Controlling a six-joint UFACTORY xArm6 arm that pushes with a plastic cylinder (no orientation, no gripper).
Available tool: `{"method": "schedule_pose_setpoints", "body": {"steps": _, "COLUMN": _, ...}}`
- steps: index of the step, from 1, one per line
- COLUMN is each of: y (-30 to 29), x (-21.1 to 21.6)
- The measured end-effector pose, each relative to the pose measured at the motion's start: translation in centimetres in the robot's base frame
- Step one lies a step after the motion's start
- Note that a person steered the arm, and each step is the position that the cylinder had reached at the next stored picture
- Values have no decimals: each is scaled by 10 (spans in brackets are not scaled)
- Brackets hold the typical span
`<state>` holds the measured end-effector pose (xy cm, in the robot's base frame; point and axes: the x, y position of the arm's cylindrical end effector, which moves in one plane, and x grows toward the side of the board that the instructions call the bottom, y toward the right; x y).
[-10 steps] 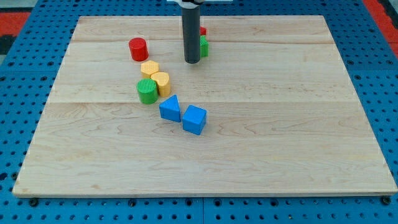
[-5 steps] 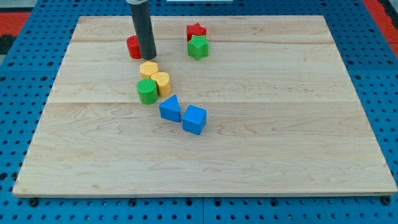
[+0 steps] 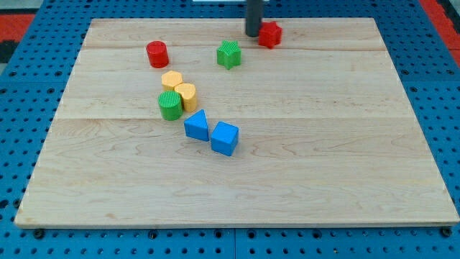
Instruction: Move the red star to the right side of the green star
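Observation:
The red star [image 3: 271, 34] lies near the view's top, up and to the right of the green star [image 3: 228, 55], with a gap between them. My tip [image 3: 254, 34] is down on the board right against the red star's left side, above and to the right of the green star.
A red cylinder [image 3: 157, 54] stands left of the green star. Below it are a yellow hexagon [image 3: 172, 79], a yellow block [image 3: 186, 96] and a green cylinder [image 3: 170, 105]. A blue triangular block [image 3: 196, 125] and a blue cube [image 3: 224, 138] lie lower. All sit on the wooden board [image 3: 323, 144].
My tip went from beside the red cylinder to the top right. The red star has moved right, from just above the green star to its upper right.

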<state>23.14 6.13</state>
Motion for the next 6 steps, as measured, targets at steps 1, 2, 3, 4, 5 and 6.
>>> {"method": "schedule_pose_setpoints", "body": {"steps": 1, "y": 23, "x": 20}}
{"method": "schedule_pose_setpoints", "body": {"steps": 2, "y": 11, "x": -21}}
{"method": "schedule_pose_setpoints", "body": {"steps": 3, "y": 42, "x": -26}}
{"method": "schedule_pose_setpoints", "body": {"steps": 4, "y": 75, "x": 8}}
{"method": "schedule_pose_setpoints", "body": {"steps": 5, "y": 72, "x": 35}}
{"method": "schedule_pose_setpoints", "body": {"steps": 6, "y": 77, "x": 56}}
